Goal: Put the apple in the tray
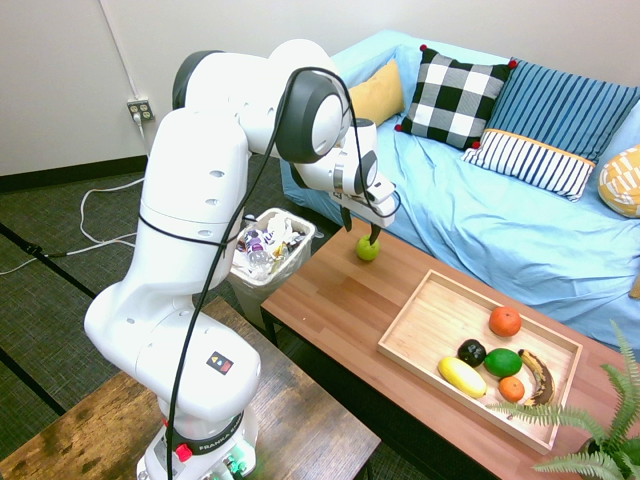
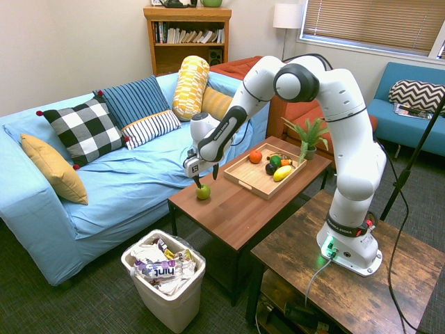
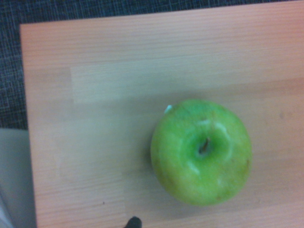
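First exterior view: the pincer [image 1: 371,236] hangs spread just above the apple [image 1: 367,250] on the worktop [image 1: 340,300], well apart from the tray [image 1: 430,325]. Wrist view: apple [image 3: 201,152] looks firm, smooth, slippery; grip its widest sides.

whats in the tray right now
The tray holds two orange fruits, a green oval fruit, a yellow one, a dark one and a browned banana. The apple isn't in it.
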Controlling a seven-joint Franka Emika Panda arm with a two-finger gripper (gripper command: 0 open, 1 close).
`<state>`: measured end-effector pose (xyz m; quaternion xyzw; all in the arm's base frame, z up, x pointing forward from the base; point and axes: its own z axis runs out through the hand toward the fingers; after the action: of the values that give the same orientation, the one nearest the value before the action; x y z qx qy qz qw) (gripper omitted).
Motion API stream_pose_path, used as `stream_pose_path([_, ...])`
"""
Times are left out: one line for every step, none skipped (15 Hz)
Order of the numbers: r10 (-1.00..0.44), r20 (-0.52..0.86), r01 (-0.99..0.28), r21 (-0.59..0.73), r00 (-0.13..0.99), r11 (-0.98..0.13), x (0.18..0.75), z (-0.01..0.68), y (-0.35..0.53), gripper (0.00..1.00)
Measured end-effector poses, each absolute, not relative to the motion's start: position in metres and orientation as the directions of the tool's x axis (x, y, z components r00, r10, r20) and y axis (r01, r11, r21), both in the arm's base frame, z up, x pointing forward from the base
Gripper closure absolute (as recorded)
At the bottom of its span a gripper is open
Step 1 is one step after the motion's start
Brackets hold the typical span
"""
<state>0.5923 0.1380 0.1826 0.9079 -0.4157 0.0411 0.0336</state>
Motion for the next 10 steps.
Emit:
stream_pose_path([-0.754,0.104,-0.760,0.036,0.648,-0.649,0.598,0.171,0.138,0.00])
stream_pose_path([-0.757,0.106,-0.764,0.045,0.645,-0.644,0.602,0.161,0.136,0.00])
stream_pose_path([-0.762,0.108,-0.769,0.054,0.639,-0.637,0.607,0.150,0.132,0.00])
stream_pose_path([-0.768,0.107,-0.775,0.060,0.632,-0.629,0.612,0.141,0.128,0.00])
stream_pose_path([-0.773,0.105,-0.780,0.063,0.625,-0.622,0.615,0.133,0.126,0.00])
stream_pose_path([-0.776,0.101,-0.783,0.064,0.622,-0.619,0.618,0.126,0.127,0.00])
stream_pose_path([-0.778,0.097,-0.784,0.066,0.620,-0.617,0.621,0.121,0.127,0.00])
stream_pose_path([-0.779,0.095,-0.785,0.067,0.619,-0.616,0.624,0.116,0.128,0.00])
stream_pose_path([-0.780,0.093,-0.785,0.068,0.619,-0.616,0.626,0.112,0.129,0.00])
stream_pose_path([-0.779,0.092,-0.784,0.067,0.620,-0.617,0.628,0.110,0.130,1.00])
